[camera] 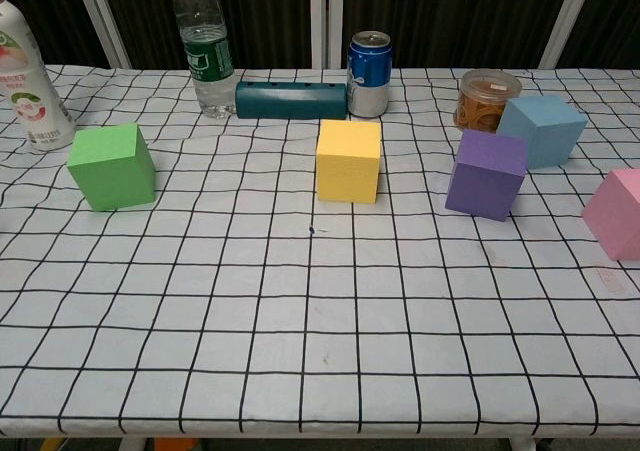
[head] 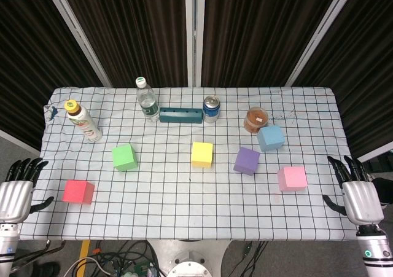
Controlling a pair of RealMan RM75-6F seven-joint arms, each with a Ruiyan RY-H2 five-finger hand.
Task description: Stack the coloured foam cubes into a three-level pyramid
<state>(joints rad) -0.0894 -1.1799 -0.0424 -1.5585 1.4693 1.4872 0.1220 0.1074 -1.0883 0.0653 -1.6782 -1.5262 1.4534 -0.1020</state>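
Six foam cubes lie apart on the checked cloth, none stacked. The red cube (head: 78, 191) is near the front left, the green cube (head: 124, 157) (camera: 112, 166) behind it. The yellow cube (head: 201, 154) (camera: 349, 160) sits mid-table. The purple cube (head: 247, 161) (camera: 486, 174), blue cube (head: 270, 138) (camera: 541, 130) and pink cube (head: 291, 179) (camera: 615, 212) cluster at the right. My left hand (head: 17, 191) hangs off the table's left edge, fingers apart, holding nothing. My right hand (head: 356, 190) is off the right edge, likewise empty with fingers spread. The chest view shows neither hand.
Along the back stand a yellow-capped bottle (head: 84, 121) (camera: 30, 81), a clear water bottle (head: 146, 100) (camera: 203, 46), a dark teal block (head: 181, 115) (camera: 290, 100), a blue can (head: 211, 109) (camera: 368, 74) and a small jar of brown contents (head: 255, 119) (camera: 486, 98). Cables lie below the front edge.
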